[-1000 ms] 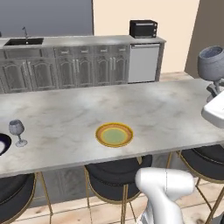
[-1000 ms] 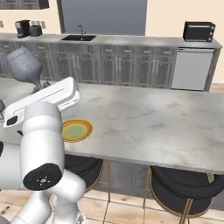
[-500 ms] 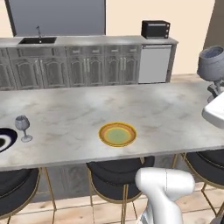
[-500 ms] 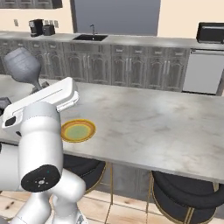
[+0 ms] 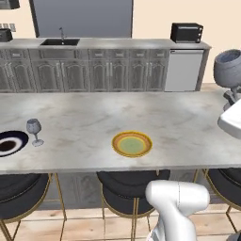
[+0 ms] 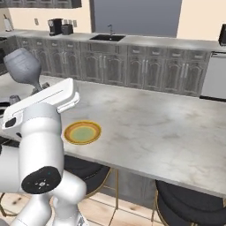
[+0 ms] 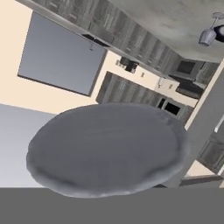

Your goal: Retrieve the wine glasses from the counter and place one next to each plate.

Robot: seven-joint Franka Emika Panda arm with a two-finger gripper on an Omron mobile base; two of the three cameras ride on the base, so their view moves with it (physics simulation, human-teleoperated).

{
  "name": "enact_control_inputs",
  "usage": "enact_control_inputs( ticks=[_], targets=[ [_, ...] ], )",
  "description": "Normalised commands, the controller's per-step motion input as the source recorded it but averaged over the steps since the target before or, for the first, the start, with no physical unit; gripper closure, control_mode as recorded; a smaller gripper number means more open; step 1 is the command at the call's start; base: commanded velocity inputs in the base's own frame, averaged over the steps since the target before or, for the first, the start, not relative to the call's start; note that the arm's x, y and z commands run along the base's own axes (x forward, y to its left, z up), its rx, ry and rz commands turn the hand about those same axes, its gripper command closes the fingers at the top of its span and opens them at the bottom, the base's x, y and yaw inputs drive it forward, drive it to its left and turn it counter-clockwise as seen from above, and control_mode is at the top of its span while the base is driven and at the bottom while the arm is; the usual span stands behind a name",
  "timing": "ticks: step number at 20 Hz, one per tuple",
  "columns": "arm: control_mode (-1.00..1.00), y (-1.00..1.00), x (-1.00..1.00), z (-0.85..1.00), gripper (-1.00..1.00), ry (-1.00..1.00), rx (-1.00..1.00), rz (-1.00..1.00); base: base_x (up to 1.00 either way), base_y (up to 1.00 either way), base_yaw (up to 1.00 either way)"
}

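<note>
So the hand is clenched on one wine glass [image 5: 229, 68], holding it up in the air off to the right end of the bench [image 5: 188, 122] in the left base view; from the other side the same glass [image 6: 24, 66] sits high at the left, above the arm. In the hand view its round foot [image 7: 107, 148] is right up against the camera, so the fingertips themselves are hidden. The second wine glass [image 5: 34, 131] stands upright on the bench just beside the navy plate [image 5: 10, 143], on that plate's right. The yellow-orange plate [image 5: 132, 143] lies near the front edge, around the middle, well apart from both glasses, with nothing next to it. Black stools [image 5: 127, 188] are tucked under the front edge.
</note>
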Motion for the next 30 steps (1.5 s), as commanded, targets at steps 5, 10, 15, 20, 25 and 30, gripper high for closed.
enact_control_inputs(
  ticks=[5,10,15,20,25,30],
  targets=[
    [1.00,0.00,0.00,0.00,1.00,0.00,0.00,0.00,0.42,-0.16,0.26],
    [-1.00,-0.17,0.40,-0.14,1.00,0.03,0.12,0.16,0.23,-0.08,0.10],
    [-1.00,-0.40,0.80,-0.21,1.00,0.14,0.21,0.27,0.00,0.00,0.00],
    [-1.00,0.00,0.92,-0.41,1.00,0.13,0.02,0.19,0.00,0.00,0.00],
    [-1.00,0.10,1.00,-0.53,1.00,0.07,-0.08,0.18,0.00,0.00,0.00],
    [-1.00,-0.01,0.71,-0.42,1.00,0.00,-0.14,0.15,0.00,0.00,0.00]
  ],
)
